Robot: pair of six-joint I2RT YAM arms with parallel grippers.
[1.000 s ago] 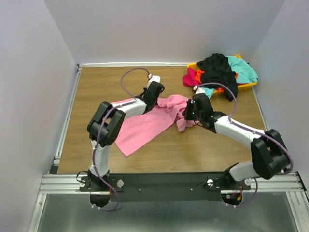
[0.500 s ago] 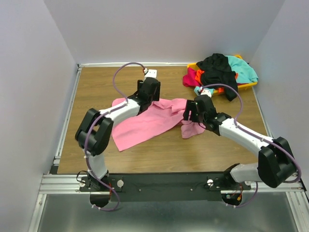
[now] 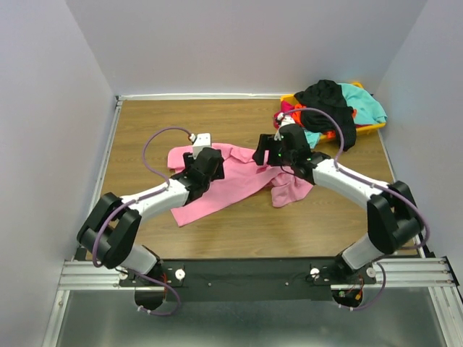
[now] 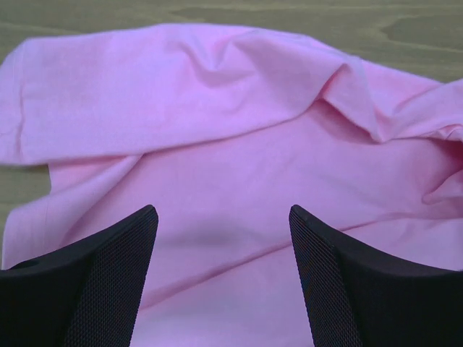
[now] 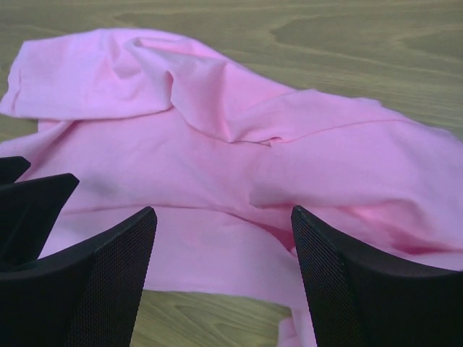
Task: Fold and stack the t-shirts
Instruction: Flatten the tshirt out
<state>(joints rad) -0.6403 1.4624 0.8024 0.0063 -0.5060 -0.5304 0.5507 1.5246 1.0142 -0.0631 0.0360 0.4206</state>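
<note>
Pink t-shirt (image 3: 239,182) lies rumpled and spread across the middle of the tabletop (image 3: 145,130). I have both grippers hanging just over it: the left gripper (image 4: 223,217) above its left part and the right gripper (image 5: 223,217) above its far right part. Each has its jaws spread wide and grips nothing. Other t-shirts (image 3: 329,101), black, teal and orange-red, are heaped on the yellow bin (image 3: 370,129) at the far right corner.
</note>
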